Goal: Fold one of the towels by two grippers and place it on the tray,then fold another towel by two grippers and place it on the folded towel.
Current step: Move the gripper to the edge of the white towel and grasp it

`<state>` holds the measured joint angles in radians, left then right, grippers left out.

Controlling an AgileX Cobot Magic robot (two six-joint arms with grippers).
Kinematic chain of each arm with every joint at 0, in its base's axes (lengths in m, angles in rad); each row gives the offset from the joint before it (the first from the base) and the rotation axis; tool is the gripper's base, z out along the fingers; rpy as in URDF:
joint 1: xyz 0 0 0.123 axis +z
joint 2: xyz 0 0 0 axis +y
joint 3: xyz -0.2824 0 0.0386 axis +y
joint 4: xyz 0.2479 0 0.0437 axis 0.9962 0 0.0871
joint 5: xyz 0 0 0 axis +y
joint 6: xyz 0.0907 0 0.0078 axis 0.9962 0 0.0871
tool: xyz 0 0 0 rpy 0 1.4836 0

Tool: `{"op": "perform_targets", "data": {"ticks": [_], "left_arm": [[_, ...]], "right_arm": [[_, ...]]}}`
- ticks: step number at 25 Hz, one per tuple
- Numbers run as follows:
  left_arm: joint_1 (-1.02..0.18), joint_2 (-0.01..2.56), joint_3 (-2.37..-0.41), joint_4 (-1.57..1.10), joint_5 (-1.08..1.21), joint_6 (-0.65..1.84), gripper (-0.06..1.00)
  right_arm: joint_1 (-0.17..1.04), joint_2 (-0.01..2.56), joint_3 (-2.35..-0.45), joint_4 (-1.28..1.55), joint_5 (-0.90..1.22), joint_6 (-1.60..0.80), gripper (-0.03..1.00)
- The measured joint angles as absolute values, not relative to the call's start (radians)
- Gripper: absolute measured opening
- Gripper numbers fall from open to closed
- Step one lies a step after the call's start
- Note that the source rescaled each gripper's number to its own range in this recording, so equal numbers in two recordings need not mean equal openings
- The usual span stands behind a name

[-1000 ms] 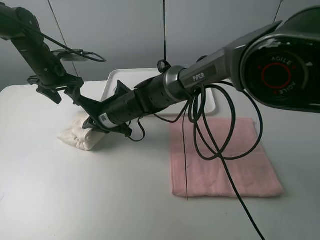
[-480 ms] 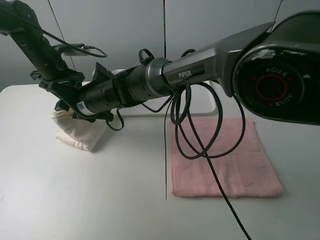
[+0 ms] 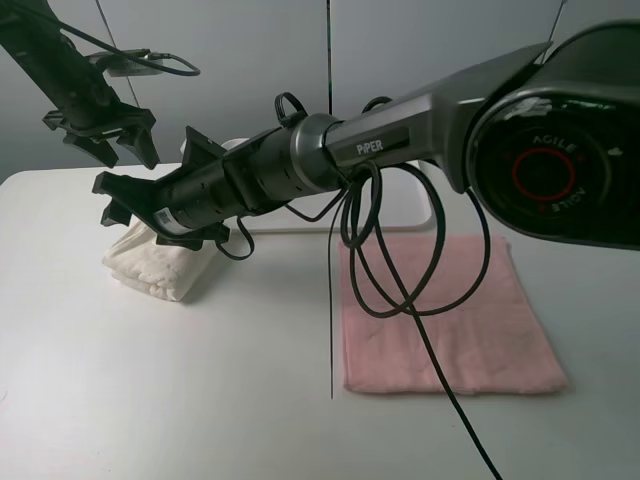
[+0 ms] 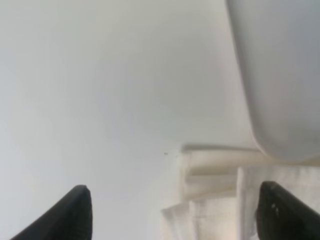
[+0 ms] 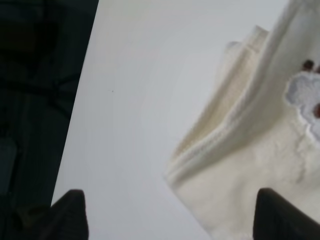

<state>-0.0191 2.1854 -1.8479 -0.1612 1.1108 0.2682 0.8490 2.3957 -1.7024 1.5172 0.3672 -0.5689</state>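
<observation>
Exterior high view: a white tray [image 3: 270,218] sits at the back of a white table [image 3: 200,400]. A folded white towel [image 3: 150,265] lies on the table, off the tray, just beside the tray's near corner on the left arm's side. It is not yet on the tray. A pink towel [image 3: 440,310] lies flat and unfolded just in front of the tray, toward the right arm's side.

The right gripper [image 3: 108,200] reaches across in front of the tray and hovers over the white towel, jaws spread wide, gripping nothing. The left gripper [image 3: 125,155] hangs higher, above the table off the tray's left end, jaws also spread and empty. Both wrist views show dark fingertips far apart with the towel's stacked layers between them; the left one also shows the tray's rounded edge close to the towel.

The white towel looks light, soft and limp, so its layers would likely slide apart or sag if lifted by one edge. A sound hold seems to be two pinches, one per gripper, at the ends of a folded edge, through every layer.
</observation>
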Motion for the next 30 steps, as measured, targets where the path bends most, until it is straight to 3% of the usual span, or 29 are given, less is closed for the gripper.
{"op": "perform_targets", "data": {"ticks": [7, 22, 24, 30], "left_arm": [[-0.013, 2.185, -1.848, -0.164, 1.124, 0.279, 0.86], [-0.013, 2.223, -1.848, -0.216, 1.137, 0.307, 0.86], [-0.013, 2.223, -1.848, -0.22, 1.137, 0.309, 0.86], [-0.013, 2.223, -1.848, -0.233, 1.137, 0.312, 0.86]], "right_arm": [[0.735, 2.396, -1.702, 1.117, 0.512, -0.144, 0.73], [0.741, 2.461, -1.702, 1.127, 0.492, -0.107, 0.73], [0.755, 2.465, -1.702, 1.135, 0.461, -0.111, 0.67], [0.788, 2.472, -1.702, 1.137, 0.371, -0.124, 0.39]]}}
